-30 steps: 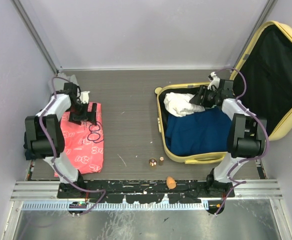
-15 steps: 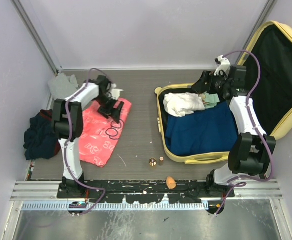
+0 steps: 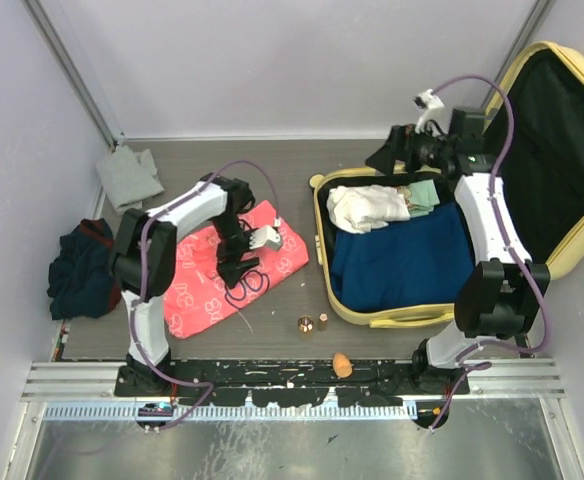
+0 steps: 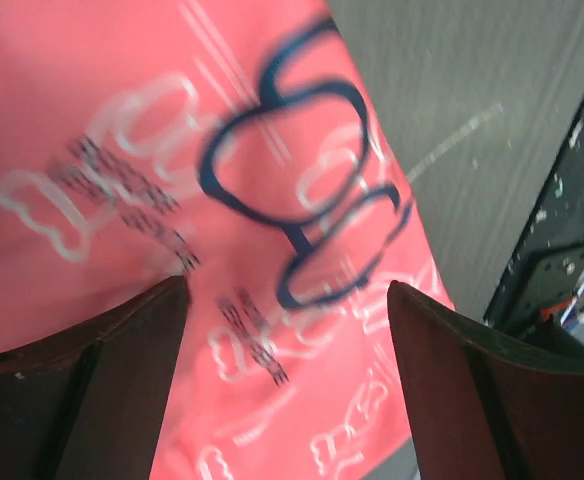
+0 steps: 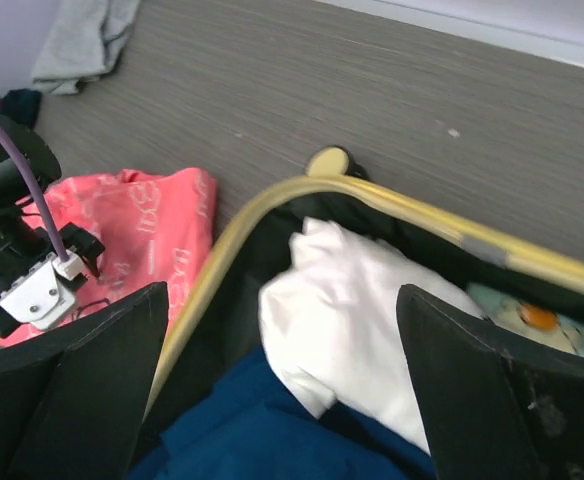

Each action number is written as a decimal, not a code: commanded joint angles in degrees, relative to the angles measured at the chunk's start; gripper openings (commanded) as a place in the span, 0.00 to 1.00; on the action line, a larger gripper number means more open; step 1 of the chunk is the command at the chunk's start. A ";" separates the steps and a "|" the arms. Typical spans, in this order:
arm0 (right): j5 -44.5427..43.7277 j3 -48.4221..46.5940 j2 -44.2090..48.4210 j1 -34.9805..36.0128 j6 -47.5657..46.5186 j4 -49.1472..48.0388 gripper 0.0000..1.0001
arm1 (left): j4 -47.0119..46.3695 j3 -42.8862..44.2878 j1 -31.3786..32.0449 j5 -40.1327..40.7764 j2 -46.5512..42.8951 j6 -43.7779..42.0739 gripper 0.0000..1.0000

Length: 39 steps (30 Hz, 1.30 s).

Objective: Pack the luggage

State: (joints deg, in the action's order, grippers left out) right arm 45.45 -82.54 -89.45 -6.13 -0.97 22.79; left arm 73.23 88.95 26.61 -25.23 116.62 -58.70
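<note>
Luggage [image 3: 392, 317] lies lid-open on the desk's [image 3: 272, 180] right for easy drops. Right claw [image 5: 287, 380] hangs wide and empty above its far corner. Left claw [image 4: 287, 330] is spread over the pink cloth [image 3: 197, 290], probably next in.

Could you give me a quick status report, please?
Left gripper, jaws apart, over pink bag. Right gripper, jaws open, above luggage, empty. Luggage open, part packed. Nothing blocking the opening.

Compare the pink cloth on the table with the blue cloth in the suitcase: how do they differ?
The pink cloth carries a white print; the blue cloth is plain. The pink cloth lies on the table, the blue cloth inside the luggage. Both are spread-out fabric.
</note>
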 commanded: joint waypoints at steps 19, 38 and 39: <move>-16.43 -0.79 -6.82 34.58 0.69 3.35 0.99 | -14.86 -31.10 -19.81 9.99 -29.64 1.25 0.58; -29.73 -2.68 -19.75 37.46 18.51 -0.63 1.00 | -14.86 -6.62 -30.86 -1.79 -15.23 17.44 0.79; -30.51 -3.10 -20.58 37.83 19.64 -0.68 1.00 | -15.09 -7.59 -32.11 -2.86 -16.88 20.93 0.82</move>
State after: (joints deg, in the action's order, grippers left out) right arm 20.78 -83.11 -106.85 30.98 12.51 23.05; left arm 57.06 81.62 -1.52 -18.79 108.16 -49.63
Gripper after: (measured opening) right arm 0.997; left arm 0.767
